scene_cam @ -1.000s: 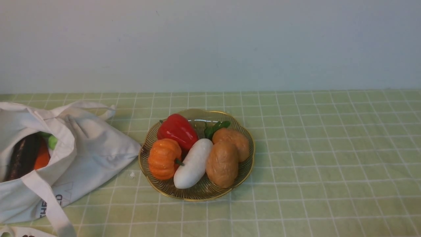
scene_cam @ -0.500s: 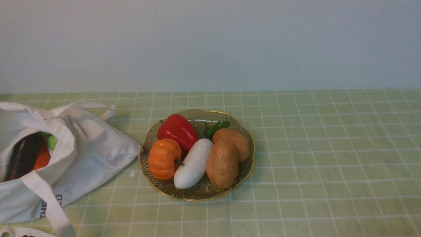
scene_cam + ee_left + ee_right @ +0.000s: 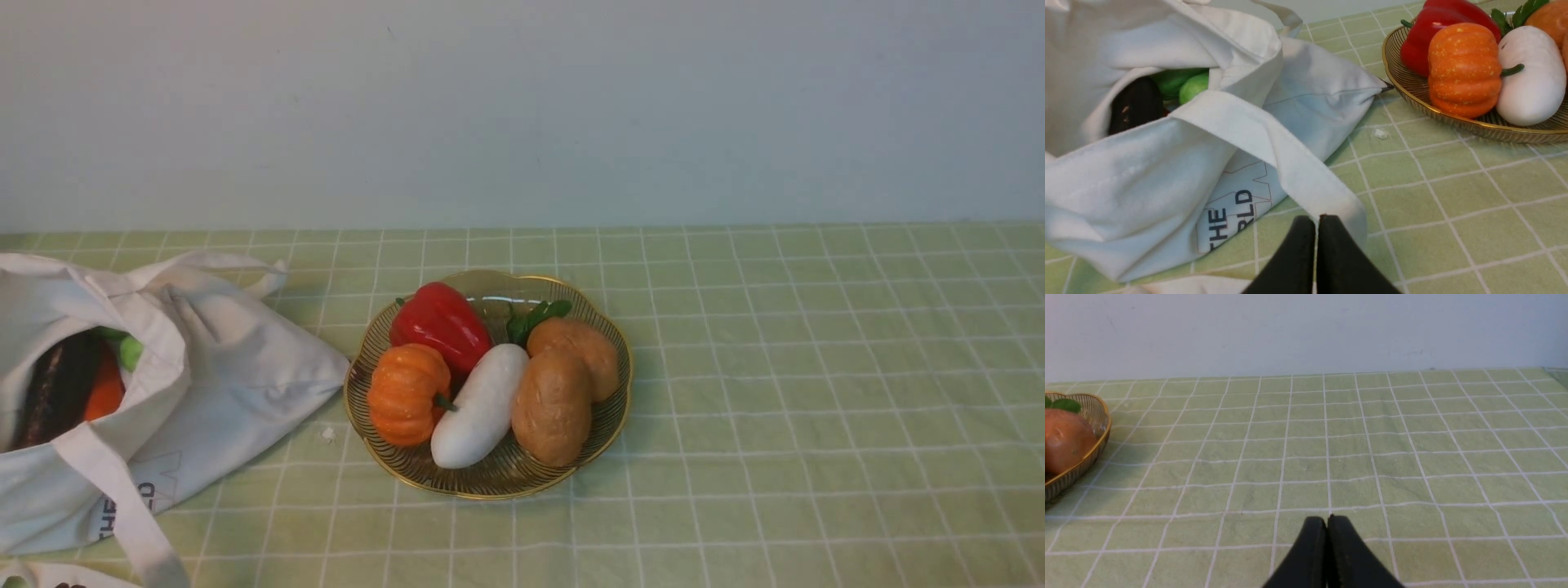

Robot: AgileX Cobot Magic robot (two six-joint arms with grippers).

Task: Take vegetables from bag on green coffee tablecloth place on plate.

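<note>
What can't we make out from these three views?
- Bag contents, front and left wrist views: the cloth hides most of the aubergine, an orange vegetable and a green vegetable.
- Bag lettering, left wrist view: folded, only partly readable.
- Plate, right wrist view: cut off by the frame edge.

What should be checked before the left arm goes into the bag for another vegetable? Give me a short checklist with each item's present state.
1. Left gripper empty, ready to open: ok; jaws shut on nothing.
2. Right gripper out of the way: ok; shut, over bare tablecloth.
3. Bag mouth open: ok, though a strap crosses it.
4. Vegetables left inside: ok; a dark aubergine, a green one and an orange one show.
5. Room on the plate: not ok; five pieces nearly fill it.
6. Clear grip on the aubergine: cannot tell; mostly hidden by cloth.
</note>
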